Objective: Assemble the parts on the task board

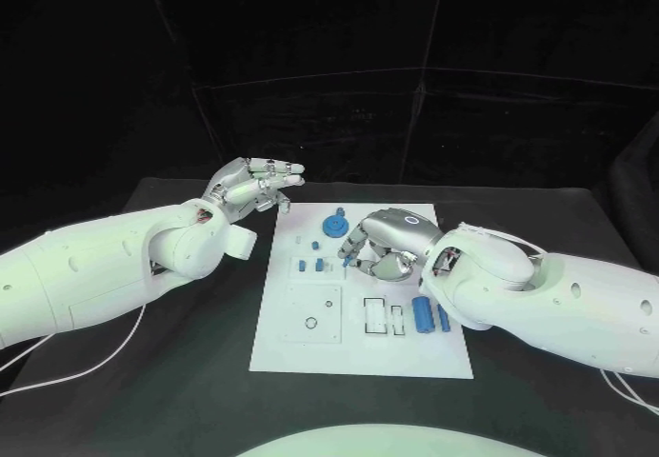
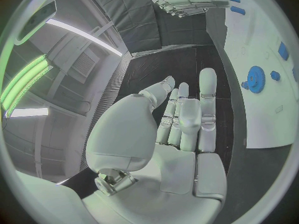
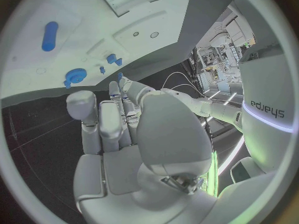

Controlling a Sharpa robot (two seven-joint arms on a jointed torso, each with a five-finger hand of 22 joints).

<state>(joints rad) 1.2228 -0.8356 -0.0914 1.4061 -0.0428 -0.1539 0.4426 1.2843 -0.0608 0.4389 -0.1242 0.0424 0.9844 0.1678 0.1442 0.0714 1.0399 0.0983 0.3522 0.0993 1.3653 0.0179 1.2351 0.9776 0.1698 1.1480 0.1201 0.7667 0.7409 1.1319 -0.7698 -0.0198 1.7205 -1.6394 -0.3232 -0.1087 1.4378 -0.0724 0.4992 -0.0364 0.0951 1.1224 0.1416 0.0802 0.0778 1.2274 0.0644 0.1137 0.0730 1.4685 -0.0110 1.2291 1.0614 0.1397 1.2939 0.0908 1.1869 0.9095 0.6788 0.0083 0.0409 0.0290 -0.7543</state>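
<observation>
From my seat, the right robot hand (image 1: 382, 249) sits over the middle of the task board (image 1: 364, 357), knuckles up, and it hides whatever lies beneath its palm. In the right wrist view its fingers (image 3: 111, 127) are curled in with a small blue piece held at the fingertips. The small blue piece (image 1: 347, 255) peeks out at the hand's 9 o'clock edge, half covered. The left robot hand (image 1: 255, 188) hangs off the board, at about 10 o'clock from the board's centre, over the black surface (image 1: 165, 400). Its fingers (image 2: 207, 104) lie nearly straight and side by side in the left wrist view, palm bare, holding nothing. The parts: a round blue gear-like piece (image 1: 335, 226) lies near the board's 12 o'clock end; small blue pegs (image 1: 311, 245) lie just below it, too small to make out in shape. Two long blue cylinders (image 1: 423, 315) lie side by side at about 4 o'clock, partly tucked beside the right forearm (image 1: 549, 300). Empty recessed outlines (image 1: 313, 314) show at about 7 o'clock.
</observation>
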